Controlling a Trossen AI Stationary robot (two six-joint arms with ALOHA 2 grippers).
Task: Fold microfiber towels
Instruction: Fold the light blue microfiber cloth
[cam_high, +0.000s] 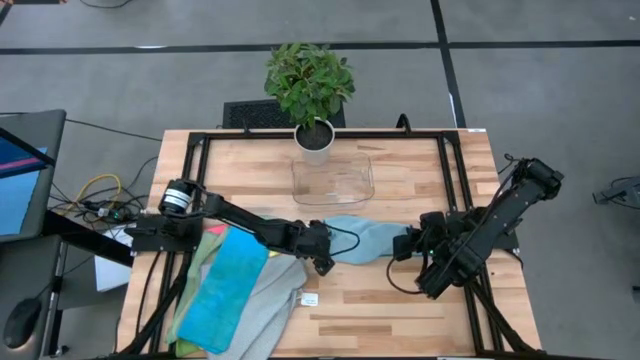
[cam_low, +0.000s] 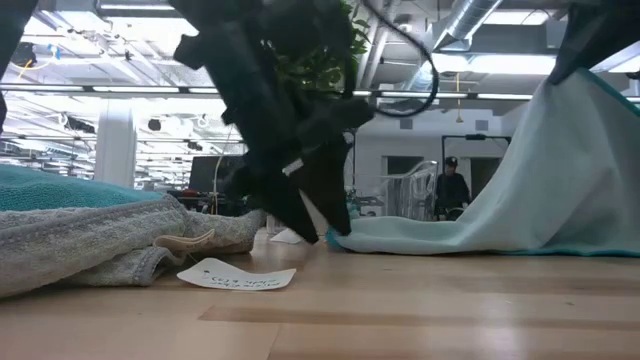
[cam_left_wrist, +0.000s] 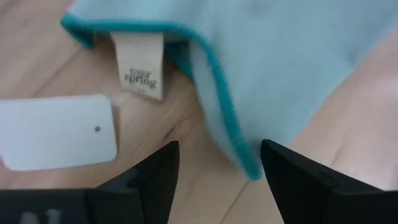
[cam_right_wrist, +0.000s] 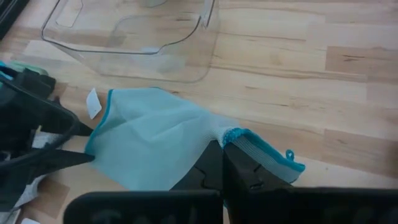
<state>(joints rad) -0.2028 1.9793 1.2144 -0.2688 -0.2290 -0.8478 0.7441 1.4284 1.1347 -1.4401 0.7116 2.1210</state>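
The right end effector (cam_right_wrist: 222, 149) is clamped on one corner of a light teal-edged towel (cam_high: 362, 240) lying mid-worktop (cam_high: 400, 300), lifting that side. The left end effector (cam_left_wrist: 217, 163), fingers apart, straddles the opposite hem. The cloth looks light, limp and drapey; corners and hems offer the surest hold.

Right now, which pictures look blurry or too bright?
Left wrist view: the towel and its label are soft, the left gripper a dark blur. Low view: ceiling lights glare, and the arm shows as a silhouette. High view: sharp and evenly lit.
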